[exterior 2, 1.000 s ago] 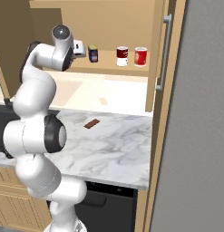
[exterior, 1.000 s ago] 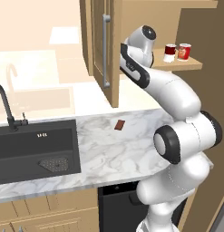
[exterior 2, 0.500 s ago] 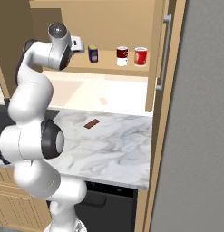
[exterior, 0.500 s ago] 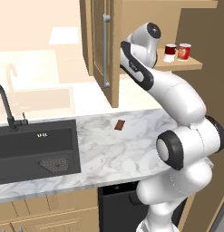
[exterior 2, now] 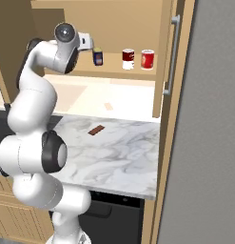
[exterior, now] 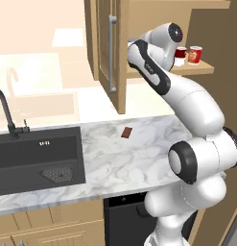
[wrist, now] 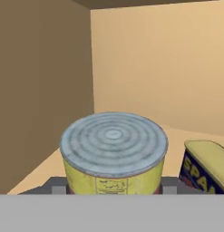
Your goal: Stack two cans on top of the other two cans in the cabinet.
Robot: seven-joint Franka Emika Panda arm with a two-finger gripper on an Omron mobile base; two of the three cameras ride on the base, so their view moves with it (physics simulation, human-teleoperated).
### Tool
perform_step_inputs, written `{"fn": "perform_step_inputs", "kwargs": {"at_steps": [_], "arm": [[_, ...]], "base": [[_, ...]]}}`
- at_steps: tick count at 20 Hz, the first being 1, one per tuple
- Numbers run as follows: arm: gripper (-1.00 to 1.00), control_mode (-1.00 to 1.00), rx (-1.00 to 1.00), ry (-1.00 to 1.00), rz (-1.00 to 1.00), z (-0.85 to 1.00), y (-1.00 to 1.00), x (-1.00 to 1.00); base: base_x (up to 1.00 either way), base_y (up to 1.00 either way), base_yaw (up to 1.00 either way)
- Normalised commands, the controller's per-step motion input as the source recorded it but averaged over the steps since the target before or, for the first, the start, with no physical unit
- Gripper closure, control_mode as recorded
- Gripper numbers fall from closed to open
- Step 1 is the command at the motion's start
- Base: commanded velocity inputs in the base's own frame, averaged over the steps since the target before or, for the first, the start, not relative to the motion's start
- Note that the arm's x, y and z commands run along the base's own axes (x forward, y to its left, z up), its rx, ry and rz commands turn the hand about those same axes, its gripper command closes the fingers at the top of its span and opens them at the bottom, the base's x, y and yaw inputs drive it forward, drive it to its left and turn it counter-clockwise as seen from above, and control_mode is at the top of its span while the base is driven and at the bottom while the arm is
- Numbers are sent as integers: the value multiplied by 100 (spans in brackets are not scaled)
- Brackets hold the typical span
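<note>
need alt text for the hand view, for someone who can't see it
A can with a ringed grey lid and yellow label sits close up between the gripper fingers, inside a tan wooden cabinet. To its right, part of a dark blue can with a yellow top stands on the shelf.

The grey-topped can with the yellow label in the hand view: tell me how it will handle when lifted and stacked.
The grey-topped yellow-labelled can looks rigid, so it probably won't dent between the fingers. Its round, smooth wall may slip or twist in a loose grip. The flat ridged lid suggests it stacks stably if set down level; on its side it would likely roll.
</note>
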Motion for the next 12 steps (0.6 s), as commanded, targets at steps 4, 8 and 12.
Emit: {"fn": "perform_step_inputs", "kwargs": {"at_steps": [4, 8, 12], "arm": [[100, -100, 2, -6, -3, 25, -35, 0], [100, -100, 2, -4, -3, 25, -30, 0], [100, -100, 2, 0, -3, 5, -27, 8]], "base": [[0, 0, 0], [0, 0, 0], [0, 0, 0]]}}
